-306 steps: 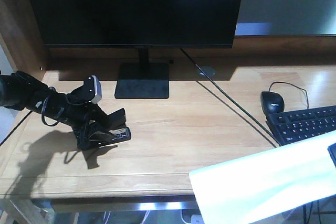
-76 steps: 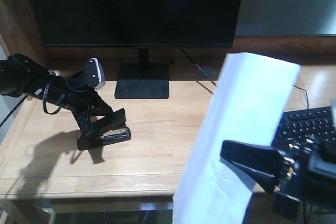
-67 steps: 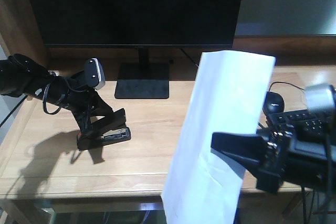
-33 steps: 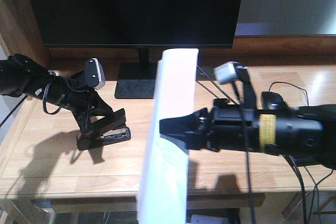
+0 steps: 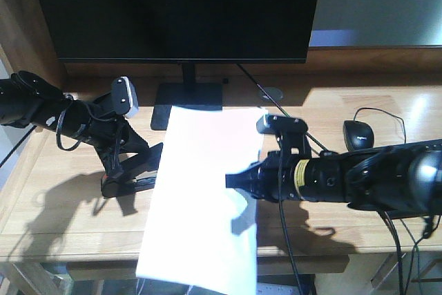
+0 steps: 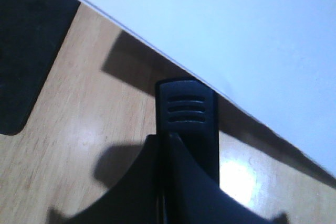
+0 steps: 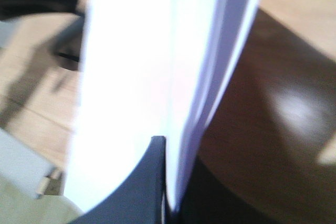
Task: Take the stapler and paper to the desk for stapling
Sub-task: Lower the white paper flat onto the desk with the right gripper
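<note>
- The right pincer (image 5: 237, 181) is clamped on the right-hand edge of the paper (image 5: 200, 170); its wrist view shows a black finger (image 7: 152, 182) pressed against the sheet, which bows upward from the grip
- The sheet hangs in the air, tilted, over the middle of the desk (image 5: 331, 119). It throws a shadow on the wood below, so it looks not yet laid down, and in the front view its near end reaches past the desk's front edge
- The left pincer (image 5: 138, 165) sits low on the left part of the desk, right at the stapler (image 5: 138, 183). The two make one dark mass there, and I cannot tell whether the jaws are gripping it or resting apart
- The paper's left edge overlaps the stapler in the front view, hiding part of it. From the left wrist the sheet (image 6: 236, 35) passes just beyond the fingertip
- Judged from this, both things have reached the desk area in front of the monitor (image 5: 179, 5). What is left is to set the sheet flat, line its edge up with the stapler and press
- The mouse (image 5: 358, 134) lies well to the right, untouched
</note>
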### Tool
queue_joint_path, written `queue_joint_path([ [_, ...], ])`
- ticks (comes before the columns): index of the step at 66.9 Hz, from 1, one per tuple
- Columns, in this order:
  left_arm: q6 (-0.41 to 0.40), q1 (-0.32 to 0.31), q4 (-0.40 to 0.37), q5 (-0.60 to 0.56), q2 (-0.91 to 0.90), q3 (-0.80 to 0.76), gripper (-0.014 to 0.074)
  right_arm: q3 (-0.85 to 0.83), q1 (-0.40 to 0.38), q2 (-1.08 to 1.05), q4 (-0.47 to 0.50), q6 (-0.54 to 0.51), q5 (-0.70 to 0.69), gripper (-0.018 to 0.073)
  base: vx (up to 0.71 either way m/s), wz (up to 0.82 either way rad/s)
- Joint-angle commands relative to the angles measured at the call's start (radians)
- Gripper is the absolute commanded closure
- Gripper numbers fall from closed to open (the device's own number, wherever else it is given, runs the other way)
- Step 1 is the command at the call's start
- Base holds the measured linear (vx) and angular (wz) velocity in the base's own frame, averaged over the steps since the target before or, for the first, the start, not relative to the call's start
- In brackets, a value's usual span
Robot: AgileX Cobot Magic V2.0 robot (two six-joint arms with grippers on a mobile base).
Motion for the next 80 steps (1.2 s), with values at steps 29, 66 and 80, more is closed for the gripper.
queue_joint_path([
  [29, -0.01, 0.0, -0.047, 0.013, -0.059, -0.025, 0.0603, -0.034, -0.001, -0.005, 0.02, -0.062, 0.11, 0.0561, 0.0, 0.0],
  [66, -0.01, 0.0, -0.047, 0.013, -0.059, -0.025, 0.0603, -0.119, -0.001, -0.006, 0.088, -0.139, -0.005, 0.0561, 0.0, 0.0],
  [80, -0.01, 0.0, -0.047, 0.013, -0.059, -0.025, 0.0603, -0.141, -0.001, -0.006, 0.085, -0.139, 0.077, 0.0561, 0.0, 0.0],
])
